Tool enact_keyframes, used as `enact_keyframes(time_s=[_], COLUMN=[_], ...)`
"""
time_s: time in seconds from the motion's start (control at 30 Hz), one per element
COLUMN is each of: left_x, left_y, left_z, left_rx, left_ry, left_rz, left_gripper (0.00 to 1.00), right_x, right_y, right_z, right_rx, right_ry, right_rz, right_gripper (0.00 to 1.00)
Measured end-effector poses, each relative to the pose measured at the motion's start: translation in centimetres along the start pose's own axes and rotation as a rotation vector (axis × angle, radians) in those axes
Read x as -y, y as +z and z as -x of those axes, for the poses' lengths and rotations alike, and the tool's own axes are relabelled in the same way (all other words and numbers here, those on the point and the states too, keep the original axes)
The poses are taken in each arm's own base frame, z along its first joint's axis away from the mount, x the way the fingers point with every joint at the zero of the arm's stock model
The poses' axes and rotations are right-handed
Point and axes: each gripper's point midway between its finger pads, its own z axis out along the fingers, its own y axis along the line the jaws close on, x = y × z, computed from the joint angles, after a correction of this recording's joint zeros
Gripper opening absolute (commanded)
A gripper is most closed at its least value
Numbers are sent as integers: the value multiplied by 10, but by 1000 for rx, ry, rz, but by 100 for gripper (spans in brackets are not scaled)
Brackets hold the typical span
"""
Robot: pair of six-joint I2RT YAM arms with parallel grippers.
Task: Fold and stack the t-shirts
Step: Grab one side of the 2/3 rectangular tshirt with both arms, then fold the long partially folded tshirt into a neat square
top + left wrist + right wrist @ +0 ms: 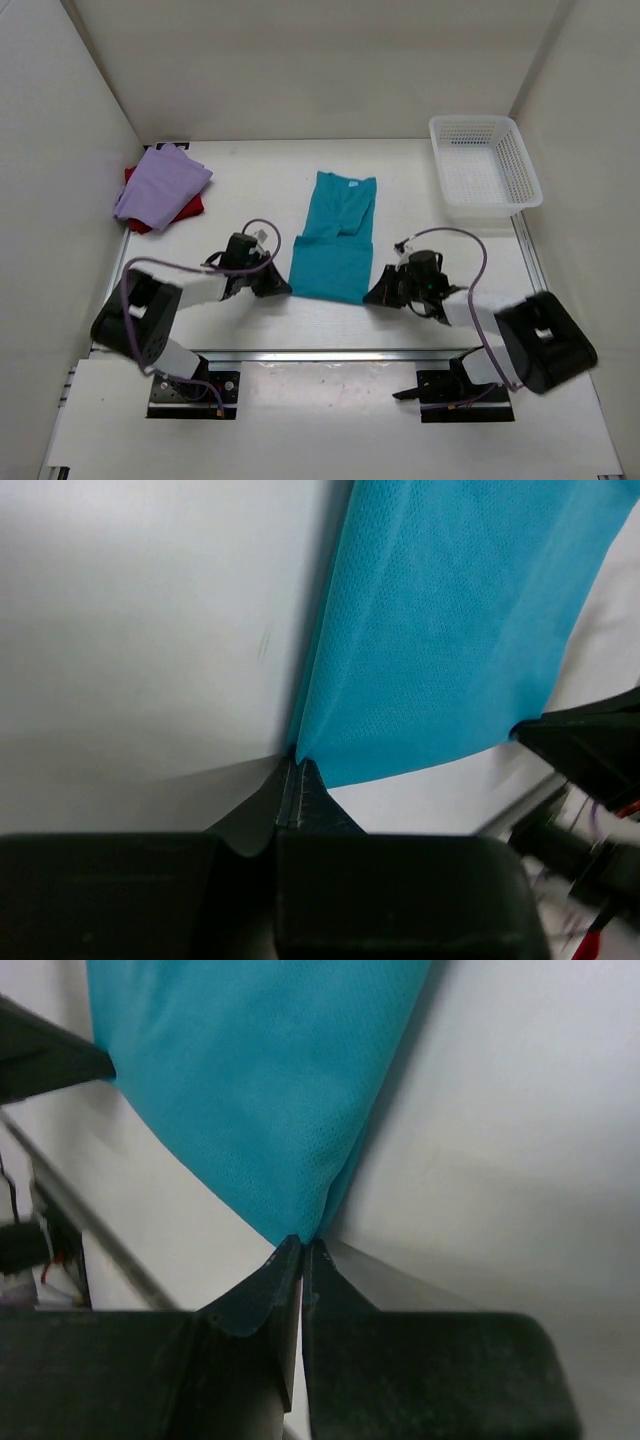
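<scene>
While both arms reach low over the white counter (250,175), the left fingers (255,820) are pinched tight on the near left corner of the teal t-shirt (335,245) lying between them. The right fingers (345,1295) pinch its near right corner. Farther back, a white mesh basket (485,195) sits at right. At far left, a lavender t-shirt (160,185) lies folded atop a red t-shirt (190,210).

No readable text or labels, seemingly, anywhere.

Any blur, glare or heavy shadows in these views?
Top external: evenly lit, sharp, no glare on the teal t-shirt. Left wrist: weave crisp, left gripper near-black, lower-right corner blurred. Right wrist: weave blurred, right gripper near-black, soft shadow beside the shirt.
</scene>
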Motion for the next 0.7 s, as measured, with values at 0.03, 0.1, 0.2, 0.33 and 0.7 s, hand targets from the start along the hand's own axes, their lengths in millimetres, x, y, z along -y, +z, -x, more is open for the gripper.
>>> enact_keyframes(time_s=[0.03,0.1,0.2,0.33,0.7], left_x=[-6,-16,-6,46,163], left_y=[-11,-36,-73,-108,-30], left_z=[-13,-44,-70,-39,155], left_rx=[-22,-72,-86,15,231], left_ry=[11,30,97,153,147], left_rz=[7,22,-10,-114,-155], left_gripper=[0,0,0,0,0], right_x=[-5,-19,-40,-61,-54], right_y=[-6,-20,-41,-61,-31], right_z=[-15,-54,-93,-71,199], right_rx=[-17,-71,-122,-49,212], right_ry=[-13,-46,-93,-95,-71], right_rz=[9,33,80,88,-4], right_gripper=[1,0,0,0,0])
